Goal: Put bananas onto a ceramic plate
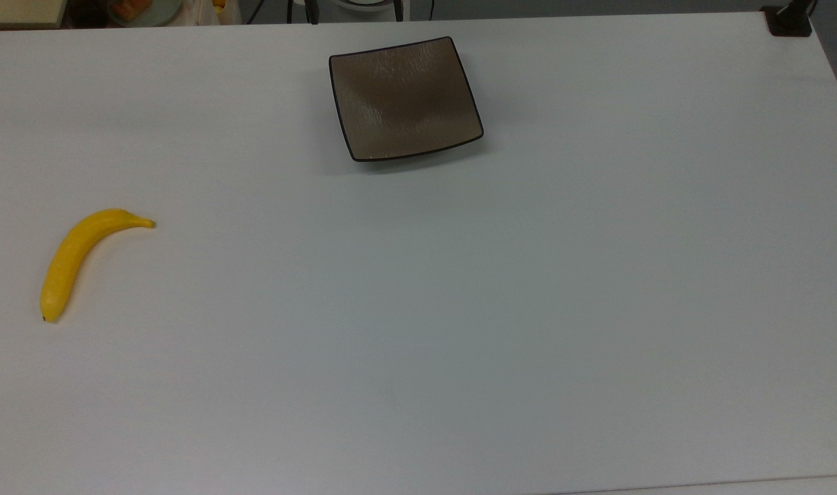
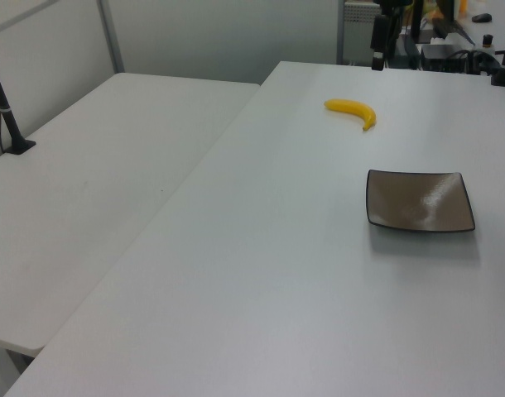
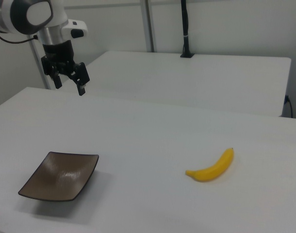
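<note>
A smooth yellow curved banana (image 1: 82, 256) lies on the white counter (image 1: 460, 309), well apart from the square glossy brown-grey ceramic plate (image 1: 405, 98). The black tool (image 3: 69, 83) hangs released above the counter.

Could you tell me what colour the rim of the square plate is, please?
Thin black rim around the glossy brown-grey plate; it shows best in the top view.
</note>
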Available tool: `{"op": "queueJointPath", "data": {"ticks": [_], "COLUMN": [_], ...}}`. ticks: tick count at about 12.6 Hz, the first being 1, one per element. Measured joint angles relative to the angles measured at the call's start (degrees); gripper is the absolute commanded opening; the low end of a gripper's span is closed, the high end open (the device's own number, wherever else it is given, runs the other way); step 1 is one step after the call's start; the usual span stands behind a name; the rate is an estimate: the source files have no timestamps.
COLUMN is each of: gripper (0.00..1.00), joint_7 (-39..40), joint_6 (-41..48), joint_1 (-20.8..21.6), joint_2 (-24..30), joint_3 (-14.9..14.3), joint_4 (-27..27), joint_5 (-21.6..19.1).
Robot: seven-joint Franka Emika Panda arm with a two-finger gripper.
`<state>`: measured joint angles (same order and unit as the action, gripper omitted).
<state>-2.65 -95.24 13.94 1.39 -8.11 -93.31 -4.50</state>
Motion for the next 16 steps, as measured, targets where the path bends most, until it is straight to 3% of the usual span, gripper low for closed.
{"op": "queueJointPath", "data": {"ticks": [9, 13, 16], "gripper": [1.0, 1.0, 1.0], "joint_7": [0.0, 0.0, -0.1], "joint_6": [0.0, -0.1, 1.3], "joint_1": [-0.4, -4.7, -7.8], "joint_2": [0.1, 0.0, -2.7], "joint_3": [0.0, -0.1, 0.0], "joint_4": [-0.7, 0.9, 6.4], "joint_5": [0.0, -0.6, -0.7]}}
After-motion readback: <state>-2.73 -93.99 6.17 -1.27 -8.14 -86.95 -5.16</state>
